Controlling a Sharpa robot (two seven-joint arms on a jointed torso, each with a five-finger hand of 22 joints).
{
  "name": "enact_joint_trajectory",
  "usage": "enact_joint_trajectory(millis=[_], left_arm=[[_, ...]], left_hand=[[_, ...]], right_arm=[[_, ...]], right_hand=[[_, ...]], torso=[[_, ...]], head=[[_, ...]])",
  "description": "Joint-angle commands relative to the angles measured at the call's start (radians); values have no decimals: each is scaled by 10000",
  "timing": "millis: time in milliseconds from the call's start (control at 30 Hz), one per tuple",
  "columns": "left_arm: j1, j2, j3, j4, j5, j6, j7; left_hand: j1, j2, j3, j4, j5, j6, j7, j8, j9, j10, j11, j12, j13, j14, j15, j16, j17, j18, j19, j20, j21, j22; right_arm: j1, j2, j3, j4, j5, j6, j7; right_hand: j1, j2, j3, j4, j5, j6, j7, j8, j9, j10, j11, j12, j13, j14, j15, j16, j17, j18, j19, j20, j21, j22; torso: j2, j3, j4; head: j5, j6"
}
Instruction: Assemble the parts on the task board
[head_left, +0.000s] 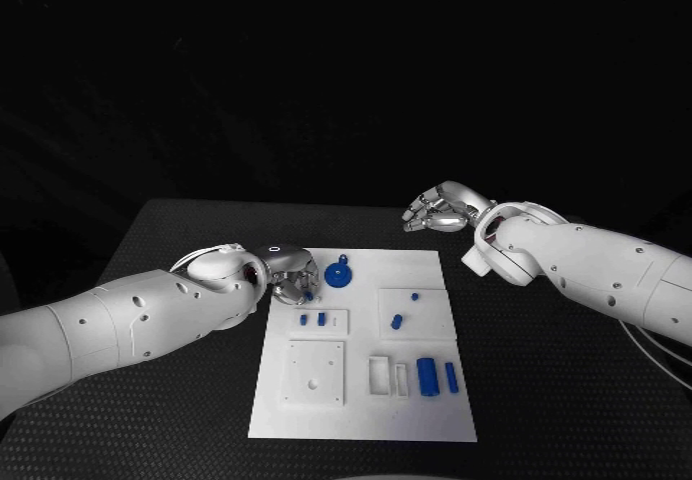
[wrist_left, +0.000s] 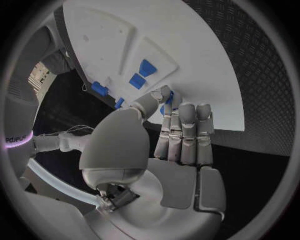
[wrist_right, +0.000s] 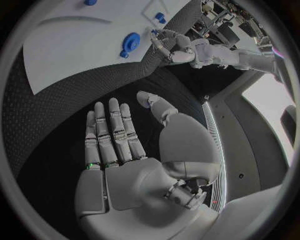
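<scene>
White task board (head_left: 361, 400) lies mid black tabletop (head_left: 173, 440). Left robot hand (head_left: 293, 275) at board's far-left corner, pinching small blue part (wrist_left: 167, 98) between thumb and fingertip. Round blue part (head_left: 339, 273) just beside that hand, on board. Other blue parts (head_left: 428, 375) on board. Right robot hand (head_left: 438, 211) off board beyond far-right corner, fingers part open, holding nothing.

Left hand (head_left: 293, 273) seemingly pinches something between thumb and fingers; right hand (head_left: 440, 211) hovers, fingers part open.
</scene>
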Motion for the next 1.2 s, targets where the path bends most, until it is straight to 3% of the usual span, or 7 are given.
enact_joint_trajectory(millis=[33,700,1200], left_arm=[[6,-8,7,41,-85,-147,-24],[5,17,14,223,-157,-364,108],[6,141,11,210,-142,-146,80]], left_hand=[[7,71,39,-5,47,68,-19,22,10,64,14,62,9,8,-75,54,4,191,42,-505,71,196],[8,71,50,-5,66,76,-22,17,6,82,7,43,8,43,-84,106,10,198,85,-523,108,199],[0,75,54,2,71,74,-20,13,5,88,5,34,7,52,-86,120,8,199,98,-527,117,197]], right_arm=[[1,5,5,1,-4,37,97],[0,11,5,-3,-5,54,96],[0,17,5,-12,-5,61,89]], right_hand=[[-28,-14,54,26,33,-82,-1,12,15,-35,1,45,-10,-38,-57,-37,11,-188,-82,14,-45,136],[-25,-11,58,24,34,-83,-1,13,16,-37,-1,44,-11,-44,-61,-41,11,-190,-89,14,-47,135],[-21,-13,60,19,34,-84,-1,13,16,-39,-2,43,-11,-47,-62,-43,12,-193,-99,15,-50,134]], torso=[[0,-4,4],[2,2,6],[4,5,4]], head=[[-13,4],[-33,-38],[-42,-21]])
